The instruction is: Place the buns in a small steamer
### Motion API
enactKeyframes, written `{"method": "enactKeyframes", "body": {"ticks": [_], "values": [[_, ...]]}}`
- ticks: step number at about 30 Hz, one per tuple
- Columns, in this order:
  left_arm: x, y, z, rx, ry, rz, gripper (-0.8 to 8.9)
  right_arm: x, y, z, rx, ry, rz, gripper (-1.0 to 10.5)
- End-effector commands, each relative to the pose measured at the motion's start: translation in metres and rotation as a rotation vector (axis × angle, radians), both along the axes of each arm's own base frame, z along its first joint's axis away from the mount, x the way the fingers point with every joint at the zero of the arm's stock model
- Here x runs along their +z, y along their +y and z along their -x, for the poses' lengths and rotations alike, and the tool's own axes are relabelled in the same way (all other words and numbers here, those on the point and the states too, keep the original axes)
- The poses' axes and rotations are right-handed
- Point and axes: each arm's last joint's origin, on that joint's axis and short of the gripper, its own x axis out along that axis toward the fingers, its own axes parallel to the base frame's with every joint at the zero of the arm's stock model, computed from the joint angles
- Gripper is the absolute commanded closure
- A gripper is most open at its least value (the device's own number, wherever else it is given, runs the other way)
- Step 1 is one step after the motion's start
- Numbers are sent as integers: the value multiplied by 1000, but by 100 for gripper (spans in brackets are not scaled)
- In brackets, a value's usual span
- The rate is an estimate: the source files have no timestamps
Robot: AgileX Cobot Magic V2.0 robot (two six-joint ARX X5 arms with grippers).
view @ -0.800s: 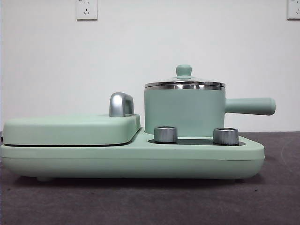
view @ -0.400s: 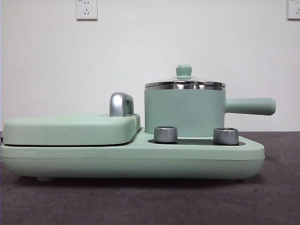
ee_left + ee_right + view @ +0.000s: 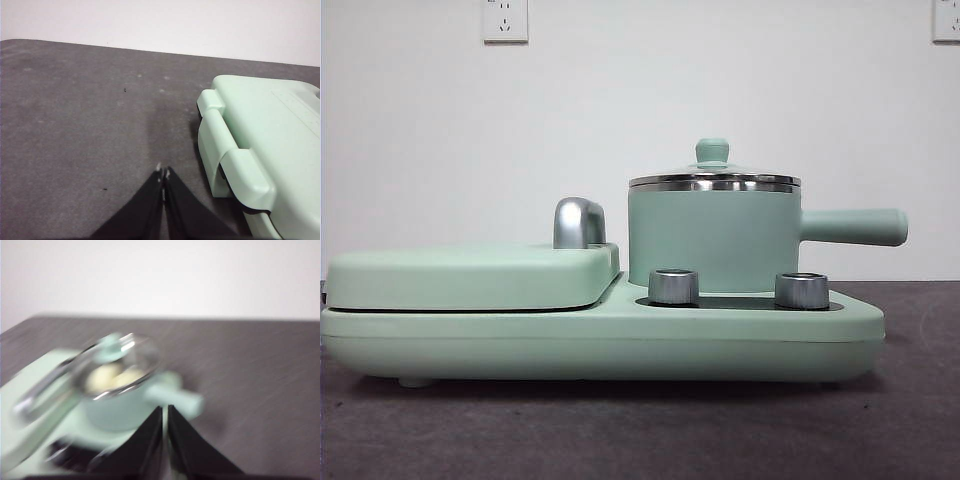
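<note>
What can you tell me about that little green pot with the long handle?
The pot is a mint-green cylinder with a shiny steel rim, standing upright on the matching green cooker base behind two silver knobs. A long straight handle sticks out sideways. Its glass lid, topped by a green knob, is on. The blurred right wrist view shows pale cream lumps inside, probably the buns.

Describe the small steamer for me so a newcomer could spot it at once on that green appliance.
Start from the wide mint-green cooker base on the dark table. On its handle side, behind two steel knobs, stands the small steamer: a cylindrical mint pot. Unlike the flat closed grill plate beside it, it is tall, with a steel rim, glass lid, green knob and long straight side handle.
</note>
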Motion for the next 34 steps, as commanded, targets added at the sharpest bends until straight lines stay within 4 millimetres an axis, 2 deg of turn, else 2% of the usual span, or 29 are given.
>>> {"method": "enactKeyframes", "body": {"ticks": [1,5,10,19,34], "values": [[-7,0,-1,3,25,-10,807,-25,-5,-14,-97,-111,6,932],[-7,0,-1,3,25,-10,807,-63,-12,-26,-248,-109,18,932],[-7,0,-1,3,25,-10,807,-100,-14,-33,-316,-44,78,932],[-7,0,-1,3,25,-10,807,-136,-14,-38,-314,37,86,932],[-7,0,-1,3,25,-10,807,-137,-13,-40,-311,5,77,932]]}}
